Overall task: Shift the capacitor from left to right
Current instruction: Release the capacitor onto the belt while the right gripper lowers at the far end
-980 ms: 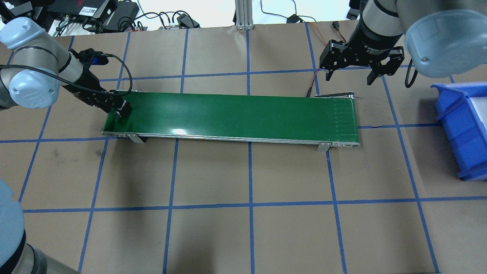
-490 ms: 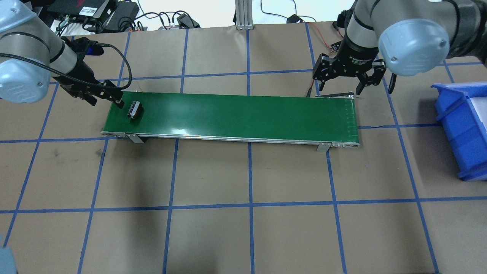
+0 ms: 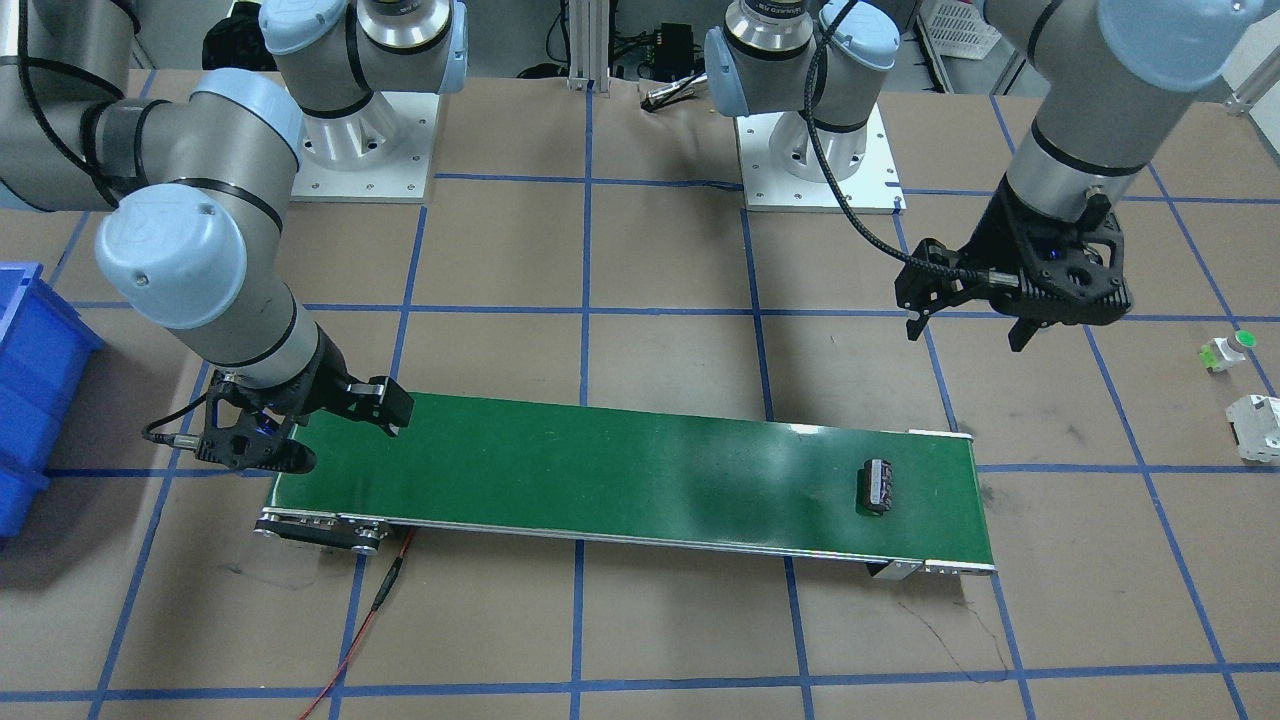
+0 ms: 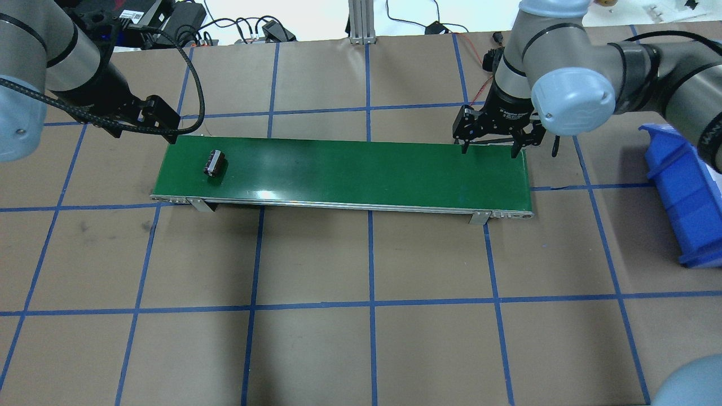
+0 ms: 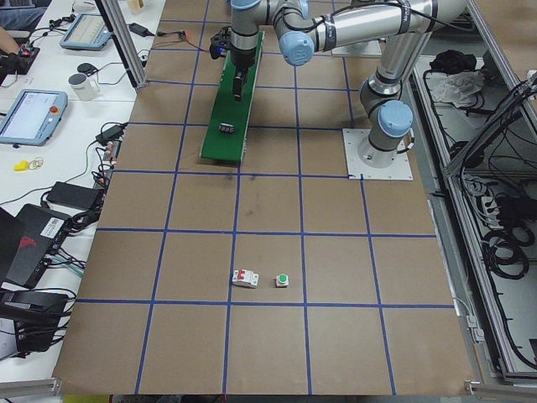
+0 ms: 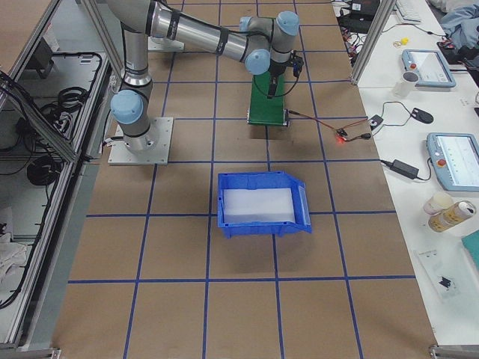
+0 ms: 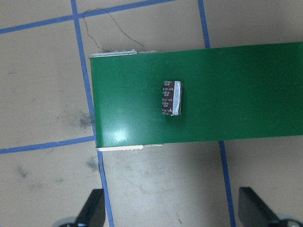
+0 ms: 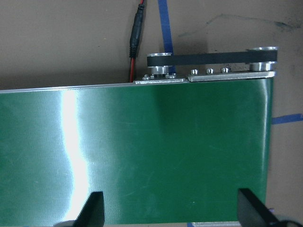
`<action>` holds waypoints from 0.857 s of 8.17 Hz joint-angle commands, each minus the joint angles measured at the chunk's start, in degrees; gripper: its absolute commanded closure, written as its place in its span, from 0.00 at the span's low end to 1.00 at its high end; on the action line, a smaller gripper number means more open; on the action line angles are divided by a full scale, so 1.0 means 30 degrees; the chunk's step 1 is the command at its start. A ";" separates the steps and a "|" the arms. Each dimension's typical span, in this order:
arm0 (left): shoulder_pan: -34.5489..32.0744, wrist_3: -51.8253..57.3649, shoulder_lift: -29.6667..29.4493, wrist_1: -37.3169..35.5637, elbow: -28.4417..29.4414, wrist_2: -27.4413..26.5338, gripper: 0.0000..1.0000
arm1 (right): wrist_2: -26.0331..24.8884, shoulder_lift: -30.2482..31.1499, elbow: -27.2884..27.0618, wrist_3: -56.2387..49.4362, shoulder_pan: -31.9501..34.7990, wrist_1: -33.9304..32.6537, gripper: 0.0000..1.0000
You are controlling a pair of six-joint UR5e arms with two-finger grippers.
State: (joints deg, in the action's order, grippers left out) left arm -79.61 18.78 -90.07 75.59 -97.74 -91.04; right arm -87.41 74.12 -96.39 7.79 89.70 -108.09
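Now that the left gripper has let go and withdrawn, jaws spread, the capacitor drifts right along the belt toward the open right gripper.

The left tool is held aloft, jaws spread wide and empty; the right tool is held low, jaws likewise spread.

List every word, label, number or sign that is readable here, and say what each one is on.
Nothing can be read for certain.
White lettering on the body of the right gripper: too blurred to read.
Pale silvery print on the capacitor: too small to read.
White label on the black box at the overhead view's top left: too blurred to read.
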 commanded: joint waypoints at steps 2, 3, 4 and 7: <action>-0.0299 -0.0809 0.0522 0.2923 0.0031 -0.1142 0.00 | 0.1361 -0.0185 -0.1645 -0.2949 0.0070 -0.1202 0.00; -0.0299 -0.1623 0.0550 0.3133 0.0060 -0.1234 0.00 | 0.1567 -0.0156 -0.1765 -0.2747 0.0099 -0.1322 0.00; -0.0299 -0.1747 0.0493 0.3164 0.0003 -0.1235 0.00 | 0.1540 -0.0156 -0.1766 -0.2716 0.0187 -0.1497 0.00; -0.0299 -0.1748 0.0492 0.3164 0.0002 -0.1235 0.00 | 0.1511 -0.0185 -0.1766 -0.2657 0.0188 -0.1587 0.00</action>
State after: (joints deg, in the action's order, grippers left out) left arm -80.51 13.64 -88.54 85.01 -97.72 -94.71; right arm -82.87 73.60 -101.65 -0.32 90.23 -112.63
